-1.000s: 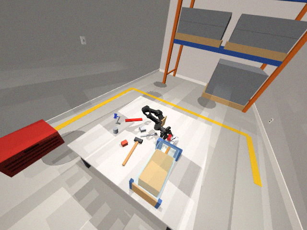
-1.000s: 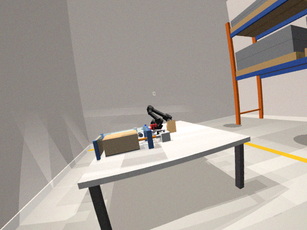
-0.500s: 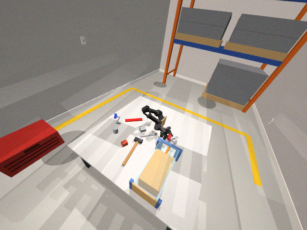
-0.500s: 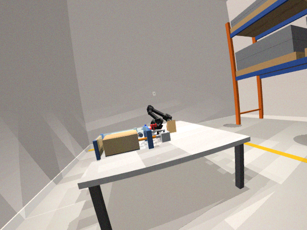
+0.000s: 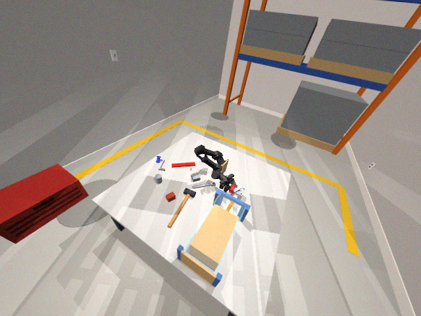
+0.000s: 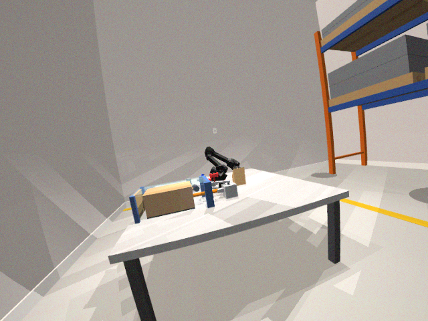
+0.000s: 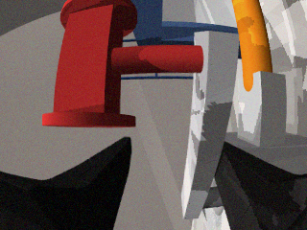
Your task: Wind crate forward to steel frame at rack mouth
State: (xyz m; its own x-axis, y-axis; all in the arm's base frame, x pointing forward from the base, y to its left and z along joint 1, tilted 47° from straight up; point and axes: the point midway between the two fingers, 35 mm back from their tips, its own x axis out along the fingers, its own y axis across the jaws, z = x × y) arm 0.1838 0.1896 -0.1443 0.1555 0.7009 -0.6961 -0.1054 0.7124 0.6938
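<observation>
The tan crate [image 5: 214, 234] [image 6: 169, 200] sits flat in the clear-panelled cubby, with a gap between its front and the blue frame [image 5: 247, 212] [image 6: 210, 194] at the mouth. An orange strap [image 5: 229, 205] [image 6: 204, 193] [image 7: 254, 38] runs from it to the grey winch [image 6: 231, 190] [image 7: 273, 110]. The winch handle's grey arm [image 7: 211, 115] reaches over the winch, with a red grip [image 5: 232, 188] [image 6: 214, 176] [image 7: 83, 67] at its end. My gripper [image 7: 171, 144] is part open beside the handle. Its fingers stand apart, the right one close to the grey arm. The handle's key is hidden.
A mallet [image 5: 178, 210], a red block [image 5: 170, 196], a grey cylinder [image 5: 158, 178], a wrench [image 5: 204, 185], a grey block [image 5: 195, 176], a red bar [image 5: 183, 164], a small cranked tool [image 5: 162, 165] and a blue spool-like piece [image 5: 158, 158] lie on the bench. A wooden block [image 5: 224, 166] [image 6: 239, 176] stands near the arm.
</observation>
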